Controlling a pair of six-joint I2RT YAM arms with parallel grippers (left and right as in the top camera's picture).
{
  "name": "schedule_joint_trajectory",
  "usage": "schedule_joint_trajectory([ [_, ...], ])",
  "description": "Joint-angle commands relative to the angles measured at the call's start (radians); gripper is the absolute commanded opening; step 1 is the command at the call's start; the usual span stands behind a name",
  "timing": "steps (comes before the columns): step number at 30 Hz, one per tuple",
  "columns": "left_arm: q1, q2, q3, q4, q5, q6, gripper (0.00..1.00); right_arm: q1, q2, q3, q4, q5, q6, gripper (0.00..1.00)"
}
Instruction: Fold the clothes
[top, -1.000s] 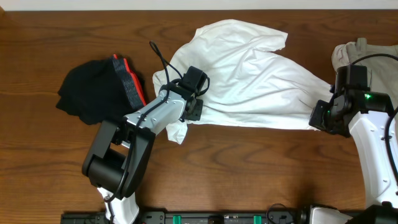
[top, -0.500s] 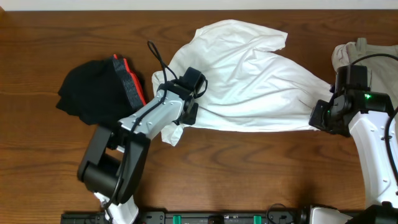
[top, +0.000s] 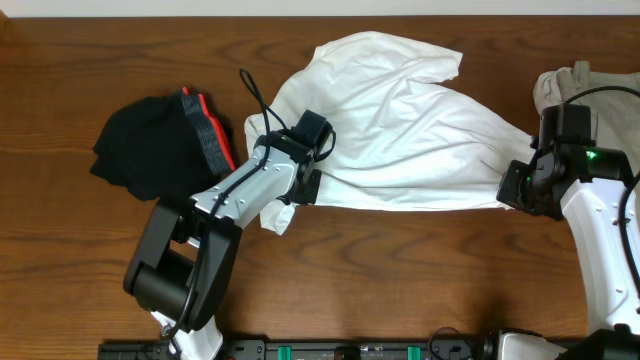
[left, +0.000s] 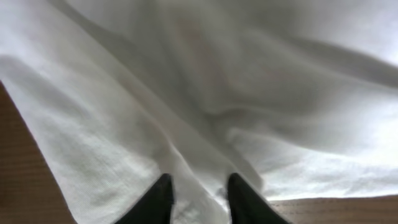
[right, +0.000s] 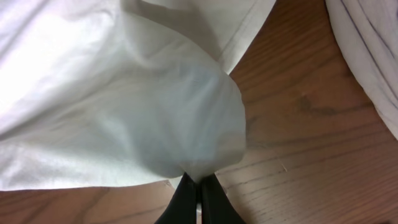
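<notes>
The clothes, a white T-shirt (top: 400, 120), lie crumpled and spread across the middle of the wooden table. My left gripper (top: 303, 187) is at the shirt's lower left edge. In the left wrist view its gripper (left: 198, 184) has a raised fold of the white T-shirt (left: 205, 93) filling the gap between its black fingers. My right gripper (top: 515, 190) holds the shirt's right end. In the right wrist view the gripper (right: 198, 182) is shut on a bunched corner of the white T-shirt (right: 124, 106), which is lifted off the wood.
A black garment with an orange-and-grey waistband (top: 150, 145) lies left of the shirt, close to my left arm. A beige garment (top: 585, 85) lies at the far right, behind my right arm, and shows at the beige garment's edge (right: 373, 56) in the right wrist view.
My left arm has shifted slightly to the left, and the shirt's lower-left flap moved left with it. The right arm and the shirt's right end have not moved.
</notes>
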Motion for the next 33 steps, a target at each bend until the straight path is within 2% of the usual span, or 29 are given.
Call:
schedule_joint_trajectory([
  [1,-0.002,0.004,0.014,-0.017,-0.002,0.005,0.2,-0.004,-0.01,0.003,0.0,0.007,-0.005,0.01],
  [3,-0.002,0.003,0.014,-0.027,-0.017,0.005,0.06,-0.004,-0.01,0.003,0.0,0.007,-0.005,0.01],
  [6,0.0,-0.007,0.015,-0.046,-0.029,0.005,0.06,-0.004,-0.01,0.003,0.0,0.007,-0.005,0.01],
  [11,0.003,-0.076,0.04,-0.132,-0.132,-0.033,0.06,-0.004,-0.01,0.003,0.0,0.007,-0.005,0.01],
  [15,0.012,-0.168,0.043,-0.141,-0.109,-0.047,0.06,-0.004,-0.01,0.003,0.001,0.007,-0.004,0.01],
  [16,0.012,-0.182,0.043,-0.141,-0.091,-0.047,0.07,-0.004,-0.01,0.003,0.003,0.007,-0.004,0.01],
  [20,0.003,-0.176,0.032,-0.115,-0.016,-0.047,0.27,-0.004,-0.01,0.003,0.01,0.007,-0.004,0.01],
  [25,-0.036,-0.104,0.014,-0.039,0.003,-0.029,0.38,-0.004,-0.01,0.003,0.014,0.007,-0.004,0.02],
  [27,-0.048,-0.071,0.014,-0.015,0.002,-0.011,0.46,-0.004,-0.01,0.003,0.014,0.007,-0.004,0.02],
  [29,-0.055,-0.039,0.014,0.007,-0.005,-0.009,0.49,-0.004,-0.01,0.003,0.014,0.007,-0.004,0.01],
  [33,-0.056,0.002,0.014,0.021,-0.024,-0.009,0.49,-0.004,-0.01,0.003,0.013,0.007,-0.004,0.01],
])
